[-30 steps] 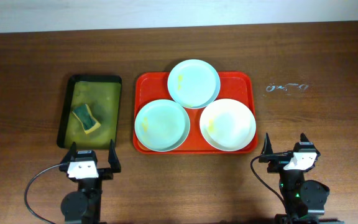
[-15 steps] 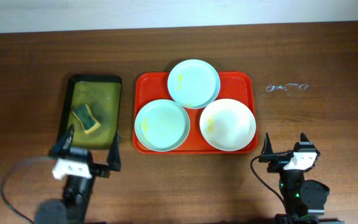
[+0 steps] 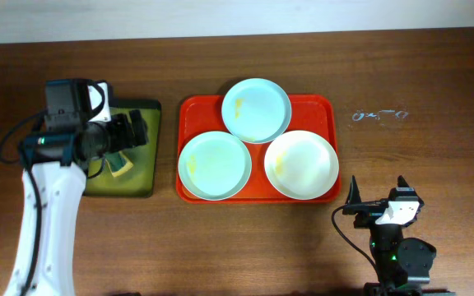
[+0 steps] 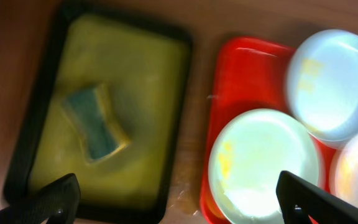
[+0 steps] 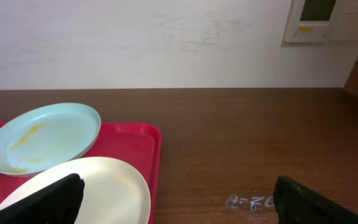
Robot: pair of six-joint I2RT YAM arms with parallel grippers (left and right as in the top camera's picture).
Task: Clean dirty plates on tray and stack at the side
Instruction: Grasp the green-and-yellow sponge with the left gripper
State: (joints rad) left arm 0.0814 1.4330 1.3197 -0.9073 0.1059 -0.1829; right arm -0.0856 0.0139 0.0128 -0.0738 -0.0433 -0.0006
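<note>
Three plates lie on the red tray (image 3: 326,107): a pale blue-green one (image 3: 256,109) at the back, a pale blue-green one (image 3: 214,164) at front left, and a white one (image 3: 301,164) at front right. All three have yellowish smears. My left gripper (image 3: 130,133) is open and empty, raised above the dark tray left of the red tray. In the left wrist view its fingers (image 4: 179,205) frame the front-left plate (image 4: 263,165) and the red tray (image 4: 229,68). My right gripper (image 3: 378,197) is open and empty, near the table's front edge, right of the white plate (image 5: 86,186).
A dark green-black tray (image 3: 151,152) holds a green and yellow sponge (image 4: 95,121), partly hidden under my left arm in the overhead view. A white scribble (image 3: 378,115) marks the table right of the red tray. A wall panel (image 5: 325,18) shows behind the table.
My left arm has swung up from the table's front edge and now hovers over the dark tray with the sponge. The right arm and the plates have not moved.
</note>
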